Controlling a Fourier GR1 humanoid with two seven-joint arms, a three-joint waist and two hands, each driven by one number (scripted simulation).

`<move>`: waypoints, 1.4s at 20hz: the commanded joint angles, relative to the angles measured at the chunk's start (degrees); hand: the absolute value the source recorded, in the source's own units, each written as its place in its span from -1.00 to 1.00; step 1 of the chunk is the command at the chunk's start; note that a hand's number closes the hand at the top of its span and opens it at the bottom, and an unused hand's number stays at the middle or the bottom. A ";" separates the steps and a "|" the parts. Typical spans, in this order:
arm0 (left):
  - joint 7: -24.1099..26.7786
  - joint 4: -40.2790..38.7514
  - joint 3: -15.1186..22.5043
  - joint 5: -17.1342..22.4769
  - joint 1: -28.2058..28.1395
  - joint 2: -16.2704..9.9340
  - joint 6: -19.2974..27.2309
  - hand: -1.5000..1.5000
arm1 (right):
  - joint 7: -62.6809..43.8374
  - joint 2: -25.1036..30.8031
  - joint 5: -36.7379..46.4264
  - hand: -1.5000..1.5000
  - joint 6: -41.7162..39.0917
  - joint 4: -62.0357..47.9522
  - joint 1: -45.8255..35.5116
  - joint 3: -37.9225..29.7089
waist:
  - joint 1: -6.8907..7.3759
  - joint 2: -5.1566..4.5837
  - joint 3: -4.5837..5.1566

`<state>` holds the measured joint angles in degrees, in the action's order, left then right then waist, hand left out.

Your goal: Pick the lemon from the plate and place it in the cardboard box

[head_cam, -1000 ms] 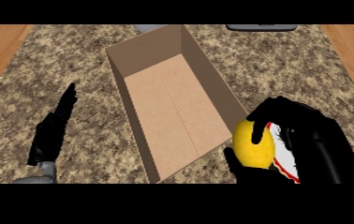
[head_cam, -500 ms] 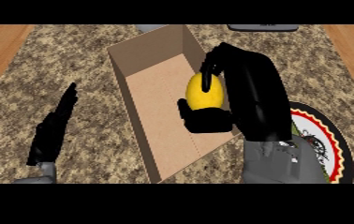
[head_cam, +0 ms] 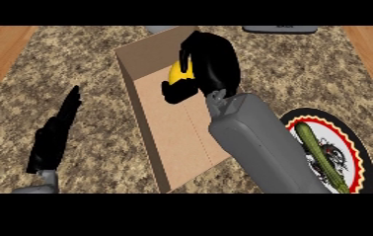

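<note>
No legible writing: lemon (head_cam: pixel 177 74) in right robot hand (head_cam: pixel 209 64) over cardboard box (head_cam: pixel 146 131).

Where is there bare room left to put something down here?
Bare box floor lies near its front end, below the right hand holding the lemon. Counter is free between box and left hand. Crowded: the plate, with a green vegetable.

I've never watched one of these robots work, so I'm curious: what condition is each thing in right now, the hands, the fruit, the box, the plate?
Right hand: curled round the lemon, over the box.
Lemon: held, mostly hidden, above the box's far end.
Left hand: open, fingers straight, resting over the counter at the left.
Cardboard box: open-topped, nothing lying on its visible floor.
Plate: on the counter at the right, partly hidden by the forearm, with a green vegetable on it.
</note>
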<state>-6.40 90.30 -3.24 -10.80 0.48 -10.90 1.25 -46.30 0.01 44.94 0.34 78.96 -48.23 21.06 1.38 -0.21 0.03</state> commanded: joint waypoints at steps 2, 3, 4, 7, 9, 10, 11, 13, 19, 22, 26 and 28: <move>-0.35 -1.66 1.10 -1.92 1.38 1.55 1.45 0.00 | 0.51 -0.01 -4.01 1.00 9.13 -14.26 -2.90 5.52 | 0.12 -0.09 0.00; 0.51 -1.79 0.44 -1.67 1.26 0.76 1.00 0.00 | 1.05 -0.01 -6.19 1.00 10.66 -17.30 -4.61 2.12 | 0.29 -0.16 0.00; -0.65 1.14 2.57 -2.30 -1.01 3.00 1.99 0.00 | 1.39 -0.01 -7.21 -1.00 13.44 -18.57 -2.76 3.65 | 0.59 -0.13 -0.02; 2.26 -3.74 -0.02 -1.37 2.43 1.27 0.93 0.00 | 5.36 -0.01 -10.43 -1.00 16.72 -23.56 -4.69 4.10 | -0.13 -0.05 -0.01; 0.92 -2.95 2.94 -4.57 1.83 4.20 3.91 0.00 | 6.06 -0.01 -14.15 -1.00 17.56 -27.58 -9.26 5.10 | 0.15 -0.10 -0.01; 2.90 -4.01 -0.69 -0.44 1.49 -0.18 -0.99 0.00 | 6.80 -0.01 -15.49 -1.00 24.14 -28.22 -6.84 8.91 | 0.89 -0.26 0.00; -3.70 1.53 0.47 -1.41 2.08 0.98 0.23 0.00 | 8.54 -0.01 -14.93 -1.00 21.91 -27.90 -8.52 4.98 | 0.18 -0.02 -0.04; -0.85 0.16 -0.47 -0.39 1.60 -0.23 -1.15 0.00 | 12.21 -0.01 -17.25 -1.00 27.89 -29.05 -7.09 4.15 | 0.58 -0.19 -0.04; -1.43 2.48 1.84 -2.50 -0.83 2.23 1.06 0.00 | 15.83 -0.01 -21.10 -1.00 42.02 -23.63 -6.06 -0.47 | 0.30 -0.01 -0.09; 4.15 -3.59 -2.02 -0.02 0.01 0.17 -0.36 0.00 | 23.15 0.00 -24.56 -1.00 43.70 -20.42 -2.02 -5.57 | -0.85 -0.13 -0.04; 2.18 -0.17 -0.98 -0.46 -2.41 0.72 -0.35 0.00 | 25.14 5.68 -30.03 -1.00 40.00 -11.73 1.60 -12.74 | -1.72 0.35 -0.08; 1.27 -1.33 -1.85 -0.83 -0.89 0.51 0.35 0.00 | 25.07 6.25 -29.48 -1.00 41.48 -7.83 6.27 -13.03 | -2.05 0.39 -0.06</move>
<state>-4.88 89.38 -4.27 -11.61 -0.64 -10.14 1.32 -23.13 3.17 18.10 41.59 64.67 -46.80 11.59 0.00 0.00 -0.03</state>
